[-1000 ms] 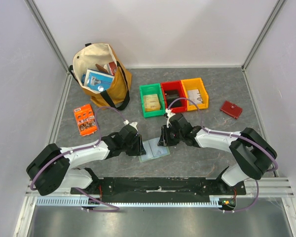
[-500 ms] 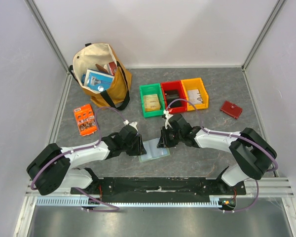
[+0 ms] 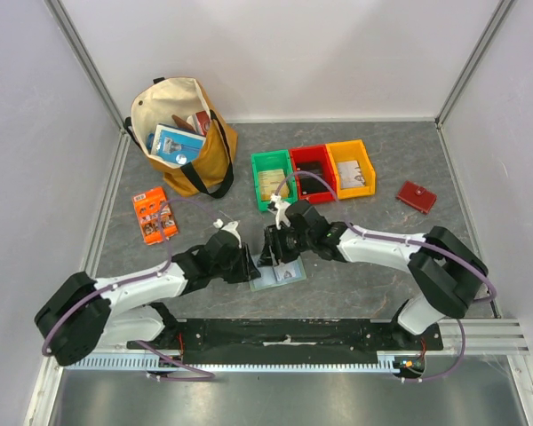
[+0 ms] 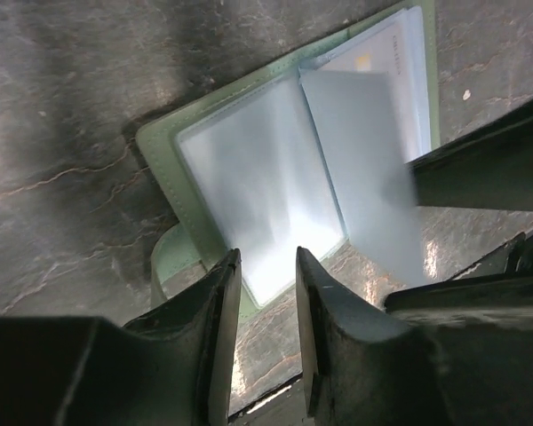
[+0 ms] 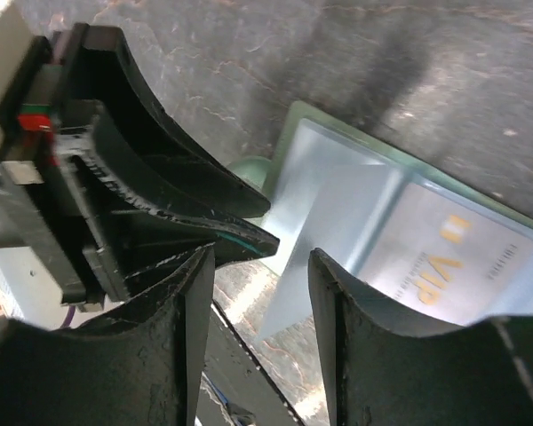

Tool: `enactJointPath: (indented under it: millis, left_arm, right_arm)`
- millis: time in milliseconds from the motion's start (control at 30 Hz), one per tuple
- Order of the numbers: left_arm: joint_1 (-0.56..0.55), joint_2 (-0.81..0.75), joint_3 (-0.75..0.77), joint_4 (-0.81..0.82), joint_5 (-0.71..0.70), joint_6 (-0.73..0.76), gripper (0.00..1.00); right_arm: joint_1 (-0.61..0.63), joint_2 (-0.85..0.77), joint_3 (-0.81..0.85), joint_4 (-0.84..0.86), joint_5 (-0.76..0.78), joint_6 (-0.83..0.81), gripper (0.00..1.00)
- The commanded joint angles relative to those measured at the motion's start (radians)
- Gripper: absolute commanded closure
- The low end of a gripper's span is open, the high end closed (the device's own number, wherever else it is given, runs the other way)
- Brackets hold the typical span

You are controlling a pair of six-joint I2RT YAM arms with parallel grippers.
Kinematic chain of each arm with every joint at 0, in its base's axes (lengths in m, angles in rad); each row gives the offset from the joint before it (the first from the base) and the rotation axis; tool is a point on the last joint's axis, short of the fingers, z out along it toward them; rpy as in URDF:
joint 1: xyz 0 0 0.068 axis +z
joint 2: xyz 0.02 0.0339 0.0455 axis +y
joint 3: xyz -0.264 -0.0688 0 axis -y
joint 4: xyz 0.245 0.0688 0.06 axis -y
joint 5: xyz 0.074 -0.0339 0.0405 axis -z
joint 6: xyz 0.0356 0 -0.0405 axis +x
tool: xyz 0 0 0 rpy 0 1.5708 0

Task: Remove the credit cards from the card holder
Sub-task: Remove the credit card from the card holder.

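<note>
The pale green card holder (image 3: 280,274) lies open on the table between my arms. In the left wrist view its green rim (image 4: 163,155) frames clear pockets, and one clear page (image 4: 360,151) stands half lifted. A white card with gold VIP lettering (image 5: 449,253) sits in the far pocket. My left gripper (image 3: 249,264) is open just over the holder's left edge, its tips (image 4: 266,257) apart with nothing between them. My right gripper (image 3: 272,250) is open right beside it, over the holder, its tips (image 5: 258,266) straddling the lifted page's edge without touching it.
A tote bag (image 3: 182,133) with books stands at the back left. Green (image 3: 273,180), red (image 3: 313,170) and yellow (image 3: 351,167) bins sit behind the holder. A small red wallet (image 3: 417,196) lies at right, an orange packet (image 3: 153,216) at left.
My right gripper has moved left over the card holder, close to the left gripper. The left arm has shifted slightly. The holder stays open on the table.
</note>
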Motion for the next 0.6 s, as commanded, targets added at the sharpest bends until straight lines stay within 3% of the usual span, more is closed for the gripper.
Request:
enactJointPath:
  millis: [0,333,567]
  left_arm:
    - [-0.003,-0.123,-0.027,-0.043,-0.103,-0.073,0.6]
    - [-0.003,-0.499,-0.09,-0.166,-0.255,-0.157,0.57]
    - [-0.003,-0.481,-0.016,-0.14,-0.209,-0.134,0.56]
  right_arm:
    - [0.036,0.084,0.051,0.053,-0.061,-0.004,0.43]
    - [0.05,0.198,0.092,0.076,-0.102,0.005,0.32]
    - [0.05,0.106,0.141,-0.066,-0.011,-0.082,0.33]
